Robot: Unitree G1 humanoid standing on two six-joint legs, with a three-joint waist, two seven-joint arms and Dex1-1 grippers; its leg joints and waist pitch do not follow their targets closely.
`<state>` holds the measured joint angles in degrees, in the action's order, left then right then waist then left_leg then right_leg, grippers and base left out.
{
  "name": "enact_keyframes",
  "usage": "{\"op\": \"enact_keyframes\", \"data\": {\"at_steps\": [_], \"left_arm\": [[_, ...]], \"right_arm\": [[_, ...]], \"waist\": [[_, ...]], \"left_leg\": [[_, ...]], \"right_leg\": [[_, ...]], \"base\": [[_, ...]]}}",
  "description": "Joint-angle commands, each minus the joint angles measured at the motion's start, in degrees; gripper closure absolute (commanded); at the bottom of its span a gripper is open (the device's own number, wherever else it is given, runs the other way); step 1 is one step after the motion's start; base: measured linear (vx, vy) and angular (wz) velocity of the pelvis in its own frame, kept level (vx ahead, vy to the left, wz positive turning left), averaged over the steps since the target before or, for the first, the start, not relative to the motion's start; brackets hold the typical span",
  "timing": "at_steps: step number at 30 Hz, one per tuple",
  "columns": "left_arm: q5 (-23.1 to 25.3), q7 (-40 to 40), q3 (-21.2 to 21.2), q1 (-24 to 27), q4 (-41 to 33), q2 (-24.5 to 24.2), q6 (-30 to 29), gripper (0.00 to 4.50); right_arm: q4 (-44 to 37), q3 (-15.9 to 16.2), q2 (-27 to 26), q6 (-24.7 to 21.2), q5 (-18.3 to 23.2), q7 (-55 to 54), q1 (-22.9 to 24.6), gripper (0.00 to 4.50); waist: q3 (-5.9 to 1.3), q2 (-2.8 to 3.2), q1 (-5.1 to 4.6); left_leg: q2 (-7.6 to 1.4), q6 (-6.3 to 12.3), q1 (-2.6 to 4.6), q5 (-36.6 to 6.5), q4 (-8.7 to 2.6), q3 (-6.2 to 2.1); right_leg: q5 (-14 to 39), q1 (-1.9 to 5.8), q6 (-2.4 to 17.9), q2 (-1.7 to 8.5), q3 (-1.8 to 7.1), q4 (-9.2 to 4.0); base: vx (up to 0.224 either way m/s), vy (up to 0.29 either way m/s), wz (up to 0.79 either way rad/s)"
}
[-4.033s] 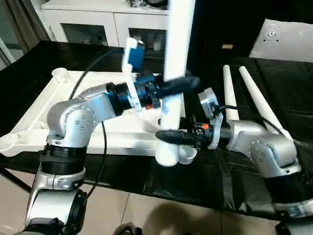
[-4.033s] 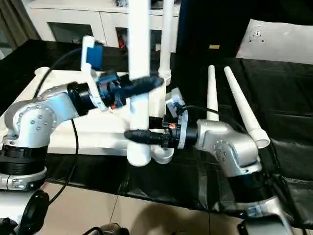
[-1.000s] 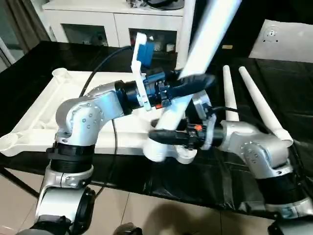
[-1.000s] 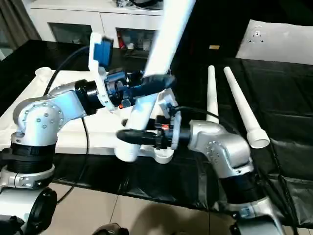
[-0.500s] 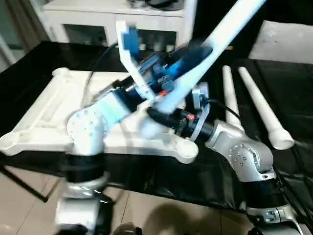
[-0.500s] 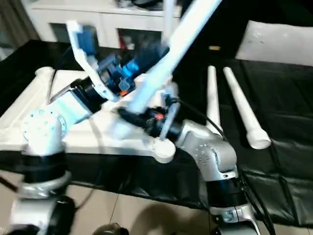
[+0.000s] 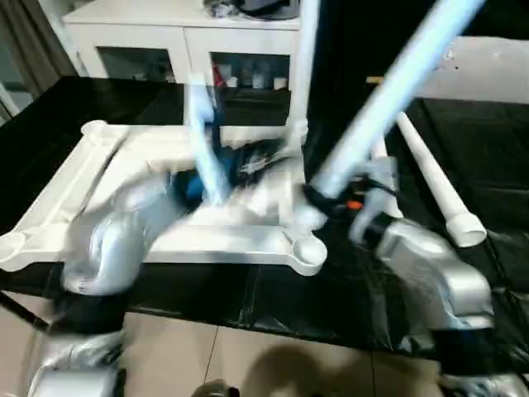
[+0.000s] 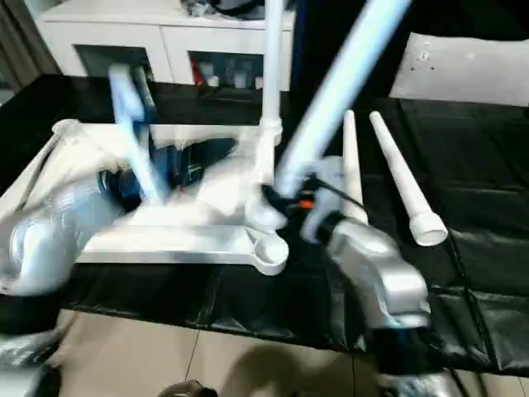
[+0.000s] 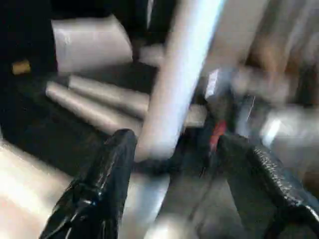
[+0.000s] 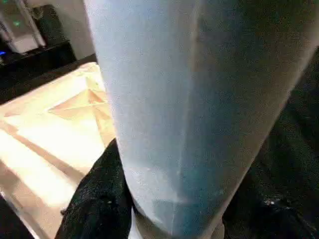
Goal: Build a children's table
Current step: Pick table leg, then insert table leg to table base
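Observation:
The white tabletop (image 7: 50, 198) lies underside up on the black work table. One white leg (image 7: 299, 74) stands upright in its far right corner. My right gripper (image 7: 318, 197) is shut on the thick lower end of a second leg (image 7: 388, 99), which leans steeply up to the right, its foot just above the near right corner socket (image 7: 307, 248). In the right wrist view this leg (image 10: 199, 99) sits between the black fingers (image 10: 99, 194). My left gripper (image 9: 177, 144) is open, its arm blurred over the tabletop, apart from the leaning leg (image 9: 179, 74).
Two loose white legs (image 7: 434, 182) lie side by side on the black cover to the right of the tabletop. A white glass-door cabinet (image 7: 165, 41) stands behind the table. A white sheet (image 7: 496, 66) lies at the back right. The table's front edge runs close below the tabletop.
My left gripper has let go of the leaning leg and swung back left over the tabletop. The right gripper carried the leg's lower end rightward, toward the near right corner.

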<state>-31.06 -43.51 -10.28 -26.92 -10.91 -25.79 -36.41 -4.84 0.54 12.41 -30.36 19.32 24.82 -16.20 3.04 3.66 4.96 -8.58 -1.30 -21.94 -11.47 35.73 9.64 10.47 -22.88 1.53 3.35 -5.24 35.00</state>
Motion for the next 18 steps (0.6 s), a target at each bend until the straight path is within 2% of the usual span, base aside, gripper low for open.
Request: {"op": "enact_keyframes", "data": {"at_steps": [1, 2, 3, 5, 7, 8, 11, 14, 15, 17, 18], "left_arm": [[6.33, -3.10, -4.64, 1.72, 2.27, -2.65, 4.12, 1.49], [7.64, -3.91, -5.47, 2.15, 2.76, -3.24, 5.16, 1.49], [9.50, -5.63, -6.75, 2.95, 3.98, -4.09, 7.29, 1.78], [10.51, -6.69, -7.46, 3.43, 4.72, -4.56, 8.57, 1.86], [14.11, -10.24, -9.92, 4.18, 8.43, -6.01, 14.10, 1.89], [14.18, -10.30, -9.97, 4.20, 8.50, -6.04, 14.22, 2.07], [17.73, -12.77, -12.58, 2.99, 16.33, -7.29, 21.20, 2.26], [18.91, -14.32, -12.63, 1.69, 21.20, -7.07, 24.45, 2.54], [20.38, -15.91, -12.91, 0.52, 25.18, -6.83, 27.46, 2.66], [21.67, -17.17, -13.37, -0.49, 28.53, -6.60, 30.23, 2.68], [22.17, -17.81, -13.45, -1.01, 30.38, -6.31, 31.70, 2.98]], "right_arm": [[-2.11, -0.24, 0.20, 1.07, -1.94, -2.26, 1.02, 2.60], [-2.34, -0.23, 0.08, 1.55, -2.40, -2.60, 1.43, 2.60], [-2.95, -0.02, -0.04, 2.25, -3.16, -3.00, 2.32, 2.60], [-3.35, 0.12, -0.09, 2.62, -3.59, -3.20, 2.86, 2.60], [-4.80, -0.05, -0.49, 2.29, -1.94, -2.43, 4.30, 2.60], [-4.83, -0.04, -0.49, 2.29, -1.91, -2.41, 4.33, 2.60], [-6.68, -0.68, -1.39, 1.78, 0.90, -1.42, 6.01, 2.60], [-7.50, -0.18, -1.32, 1.05, 1.36, -0.78, 6.74, 2.60], [-8.12, 0.06, -1.46, 0.00, 2.36, 0.09, 7.20, 2.60], [-8.62, 0.16, -1.60, -1.06, 3.45, 0.85, 7.51, 2.60], [-8.83, 0.30, -1.55, -1.35, 3.85, 1.13, 7.62, 2.60]], "waist": [[-3.84, 0.00, -0.37], [-3.95, 0.13, -0.50], [-3.87, 0.49, -0.55], [-3.79, 0.34, -0.64], [-3.68, 0.65, -1.02], [-3.66, 0.61, -0.98], [-3.79, 0.83, -1.32], [-3.86, 0.92, -1.73], [-3.85, 0.90, -1.93], [-3.95, 0.89, -1.97], [-3.92, 0.88, -1.94]], "left_leg": [[-4.18, 0.01, 0.92, -8.93, -4.74, -2.09], [-4.18, -0.38, 0.93, -9.01, -4.64, -2.00], [-4.14, -0.64, 1.03, -9.82, -4.67, -1.96], [-4.25, -0.93, 1.11, -11.43, -4.87, -2.04], [-4.27, -1.22, 1.25, -13.43, -5.01, -2.13], [-4.22, -1.08, 1.25, -13.79, -5.05, -2.21], [-4.15, -0.71, 1.18, -14.31, -5.05, -2.21], [-4.23, -0.78, 1.08, -14.59, -5.09, -2.33], [-4.13, -0.52, 1.00, -14.58, -5.09, -2.35], [-4.18, -0.50, 1.04, -14.44, -5.02, -2.32], [-4.20, -0.35, 1.01, -14.30, -5.04, -2.35]], "right_leg": [[16.07, 2.97, 5.03, 5.23, 3.80, -4.67], [15.99, 3.01, 5.24, 5.34, 3.82, -4.50], [17.11, 2.85, 5.29, 5.37, 3.81, -4.79], [18.28, 2.82, 5.37, 5.42, 3.83, -5.00], [18.47, 2.71, 5.77, 5.33, 3.81, -5.06], [18.78, 2.76, 5.61, 5.35, 3.79, -5.21], [18.78, 2.84, 5.17, 5.48, 3.86, -5.12], [19.02, 2.91, 5.24, 5.58, 3.81, -5.13], [18.92, 2.92, 5.53, 5.56, 3.77, -5.30], [18.66, 2.97, 5.93, 5.79, 3.85, -5.15], [18.67, 2.97, 6.04, 5.81, 3.84, -5.27]], "base": [[0.000, 0.000, 0.00], [0.000, 0.000, 0.00], [0.000, 0.000, 0.00], [0.000, 0.000, 0.00], [0.000, 0.000, 0.00], [0.000, 0.000, 0.00], [0.000, 0.000, 0.00], [0.000, 0.000, 0.00], [0.000, 0.000, 0.00], [0.000, 0.000, 0.00], [0.000, 0.000, 0.00]]}}
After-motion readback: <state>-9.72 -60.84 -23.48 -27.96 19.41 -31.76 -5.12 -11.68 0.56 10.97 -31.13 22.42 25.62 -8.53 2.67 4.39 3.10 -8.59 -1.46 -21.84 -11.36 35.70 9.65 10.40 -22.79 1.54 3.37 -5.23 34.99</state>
